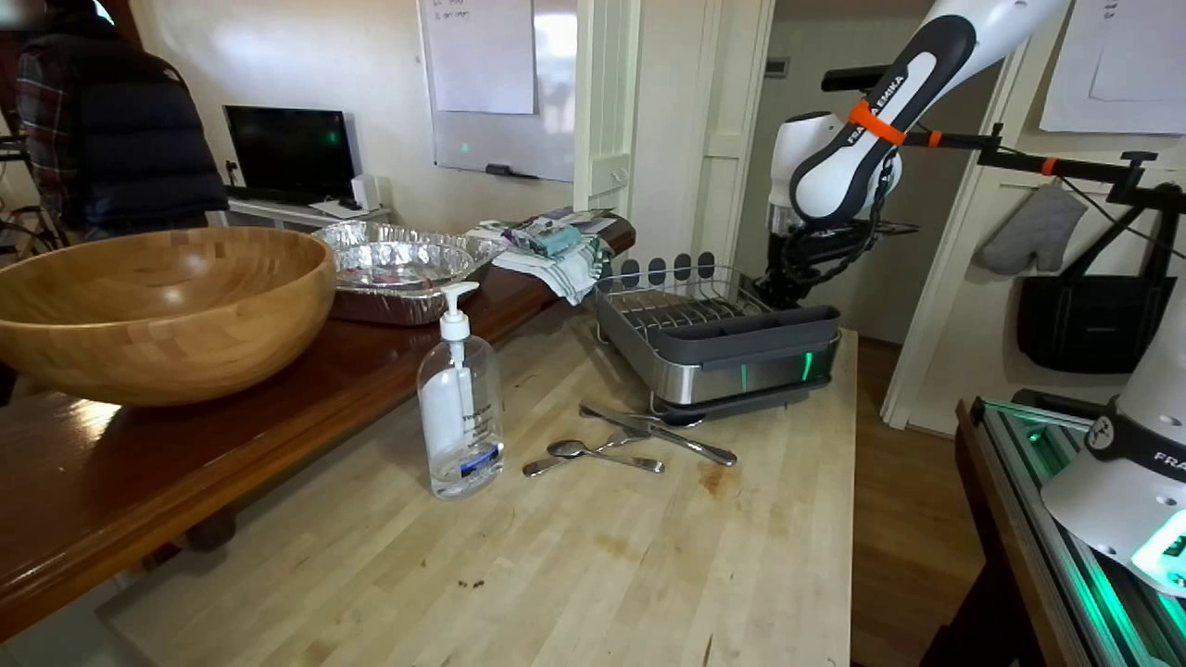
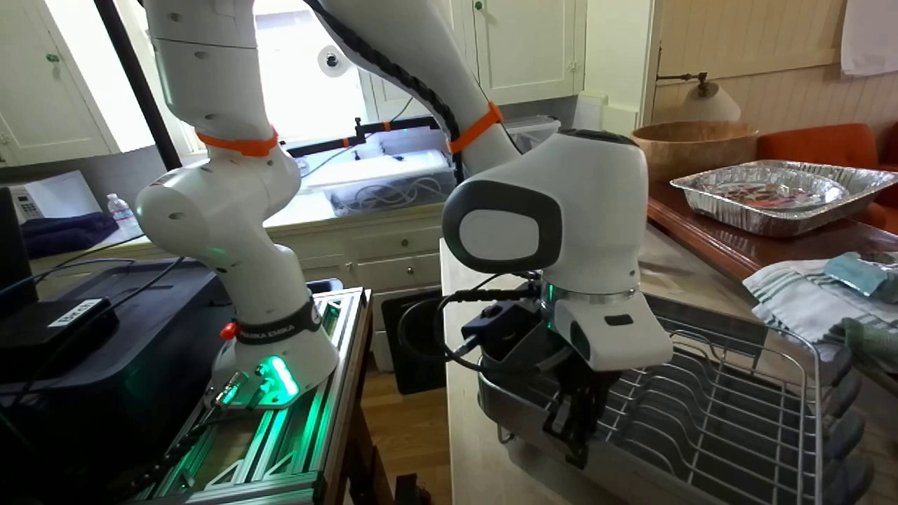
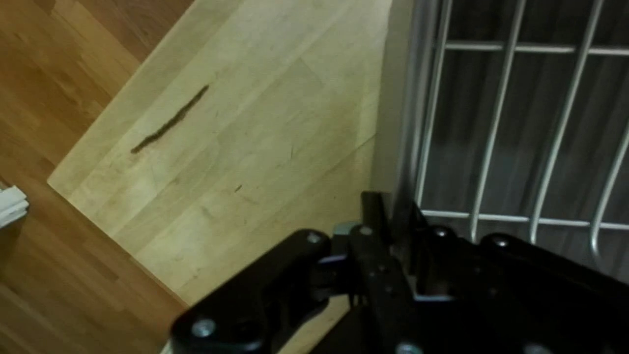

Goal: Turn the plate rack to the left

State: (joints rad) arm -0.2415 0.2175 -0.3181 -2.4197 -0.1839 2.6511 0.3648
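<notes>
One gripper (image 3: 395, 210) — near-closed on plate rack rim (image 3: 416, 98)

Arm (image 1: 936, 69) bent downward, wrist (image 2: 600, 210) above downturned gripper (image 3: 399, 221), black fingers (image 3: 373, 216) in a narrow pinch.

- in an exterior view: plate rack (image 1: 695, 384) on table (image 1: 556, 556), utensils (image 1: 653, 431) just in front of it
- pump bottle (image 1: 454, 408) on table, left of utensils
- bowl (image 1: 176, 343) and foil tray (image 1: 408, 296) on counter (image 1: 213, 454), left of table; foil tray right of and behind bowl
- cloth (image 1: 556, 269) over counter's far end, between foil tray and plate rack
- gripper (image 3: 397, 209) at plate rack's wall, jaws either side of it
</notes>
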